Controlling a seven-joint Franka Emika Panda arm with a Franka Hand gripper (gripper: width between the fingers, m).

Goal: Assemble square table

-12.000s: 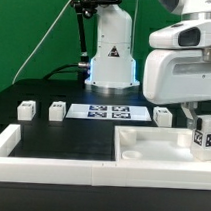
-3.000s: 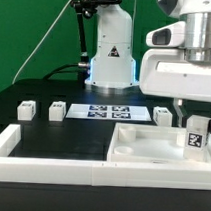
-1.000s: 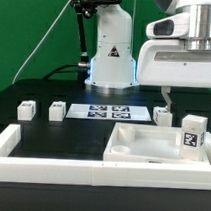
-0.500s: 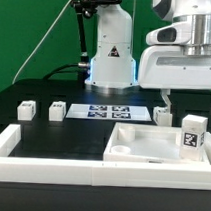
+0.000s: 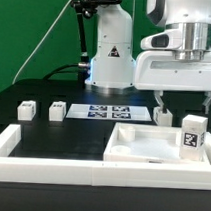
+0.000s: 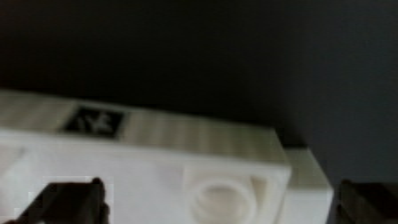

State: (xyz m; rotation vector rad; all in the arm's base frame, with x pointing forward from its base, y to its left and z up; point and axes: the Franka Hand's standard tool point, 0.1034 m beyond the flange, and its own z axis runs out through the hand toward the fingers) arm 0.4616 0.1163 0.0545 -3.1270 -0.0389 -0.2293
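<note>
jaws: spread wide, nothing between them; gripper (image 5: 184, 101) hangs over the square top (image 5: 141, 145), clear of it; both fingertips (image 6: 71, 203) show in the wrist view with the top's rim between and beyond them, no contact
square top: hollow side up, front edge against the border wall (image 5: 50, 171); probably parked there so the wall braces it when legs are pressed in
tagged leg: stands upright in the top's corner at the exterior view's right (image 5: 192, 138); tag faces the camera, likely for tracking
near leg: (image 5: 163, 116) just behind the top, lying down, loose
far legs: two (image 5: 58, 110) well apart from the top toward the exterior view's left; not fitted
marker board: (image 5: 108, 112) flat behind the top, between near leg and far legs
step (judged): top positioned, one leg in; open jaws suit fetching a leg next
</note>
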